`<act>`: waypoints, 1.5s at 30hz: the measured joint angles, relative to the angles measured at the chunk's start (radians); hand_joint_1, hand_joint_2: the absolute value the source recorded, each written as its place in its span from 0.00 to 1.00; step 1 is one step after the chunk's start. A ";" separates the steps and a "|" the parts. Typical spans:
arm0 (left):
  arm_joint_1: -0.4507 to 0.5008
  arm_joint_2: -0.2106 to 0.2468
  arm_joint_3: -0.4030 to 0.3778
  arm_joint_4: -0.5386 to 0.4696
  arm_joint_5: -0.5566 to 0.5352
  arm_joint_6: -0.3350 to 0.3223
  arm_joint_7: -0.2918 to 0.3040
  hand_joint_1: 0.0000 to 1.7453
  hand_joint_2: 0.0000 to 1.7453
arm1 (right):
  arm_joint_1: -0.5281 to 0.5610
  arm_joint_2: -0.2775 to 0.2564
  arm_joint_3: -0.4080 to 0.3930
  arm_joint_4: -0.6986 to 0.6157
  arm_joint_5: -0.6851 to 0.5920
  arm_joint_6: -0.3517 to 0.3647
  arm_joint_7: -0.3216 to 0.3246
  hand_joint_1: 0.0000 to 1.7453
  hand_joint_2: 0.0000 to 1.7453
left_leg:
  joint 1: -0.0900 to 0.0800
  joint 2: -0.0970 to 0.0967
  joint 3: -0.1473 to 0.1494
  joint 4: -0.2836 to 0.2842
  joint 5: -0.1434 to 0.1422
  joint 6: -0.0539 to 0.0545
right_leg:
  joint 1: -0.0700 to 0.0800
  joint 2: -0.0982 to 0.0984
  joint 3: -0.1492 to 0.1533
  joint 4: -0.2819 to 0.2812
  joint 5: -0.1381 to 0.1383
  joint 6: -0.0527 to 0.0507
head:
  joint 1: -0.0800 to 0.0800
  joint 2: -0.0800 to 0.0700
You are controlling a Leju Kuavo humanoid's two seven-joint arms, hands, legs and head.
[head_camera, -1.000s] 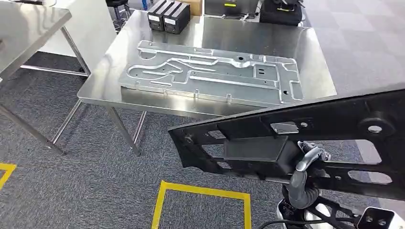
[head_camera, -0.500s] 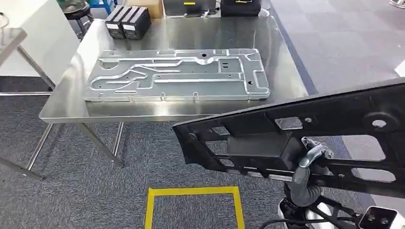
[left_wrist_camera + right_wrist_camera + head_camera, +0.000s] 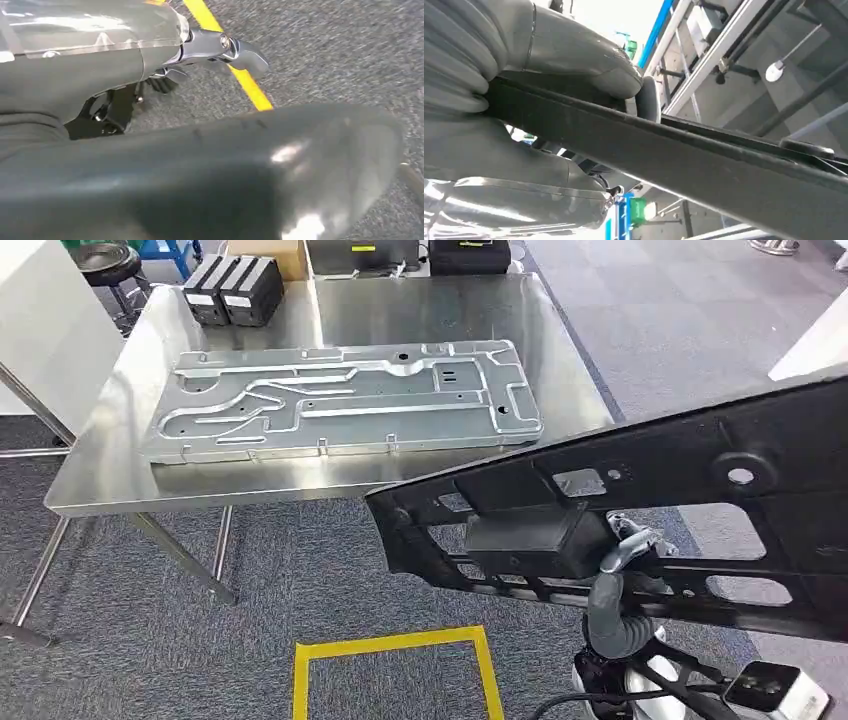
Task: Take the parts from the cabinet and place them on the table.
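Observation:
A long black part (image 3: 640,490) with cut-outs and a boxy block on its face hangs tilted in front of me, over the carpet just short of the steel table (image 3: 420,310). My right hand (image 3: 625,545) reaches up from below and hooks over a rib near the part's middle. The left wrist view shows my left hand (image 3: 150,50) above the carpet. In the right wrist view my right hand (image 3: 524,75) clamps the edge of the black part (image 3: 704,160) between thumb and fingers.
A large silver metal plate (image 3: 340,400) covers most of the table's near half. Two black boxes (image 3: 230,288) stand at its far left corner. A yellow tape square (image 3: 390,645) marks the carpet below. A white cabinet side (image 3: 40,330) stands at the left.
The whole view has shifted as the camera moved: the table and plate now sit further left and squarer to me. The black part stays held in the same pose.

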 joint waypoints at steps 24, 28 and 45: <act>0.009 0.003 0.000 0.000 -0.002 -0.002 -0.002 0.00 0.00 | -0.014 -0.014 0.042 0.016 -0.016 -0.035 0.000 1.00 1.00 | -0.013 0.004 -0.062 0.037 0.026 -0.026 | 0.011 0.014 0.200 -0.204 0.007 -0.039 | 0.000 0.000; 0.008 0.003 0.001 0.000 0.001 -0.001 -0.003 0.00 0.00 | -0.014 -0.016 0.045 0.015 -0.016 -0.033 0.000 1.00 1.00 | -0.009 0.001 -0.009 0.004 -0.002 -0.004 | 0.005 0.002 0.171 -0.103 0.045 -0.020 | 0.000 0.000; 0.006 0.004 0.001 0.000 0.000 0.020 -0.009 0.00 0.00 | -0.027 -0.026 0.041 0.012 0.051 -0.102 0.000 1.00 1.00 | 0.010 -0.005 0.059 0.257 -0.114 -0.063 | -0.003 -0.005 -0.032 -0.160 0.190 -0.064 | 0.000 0.000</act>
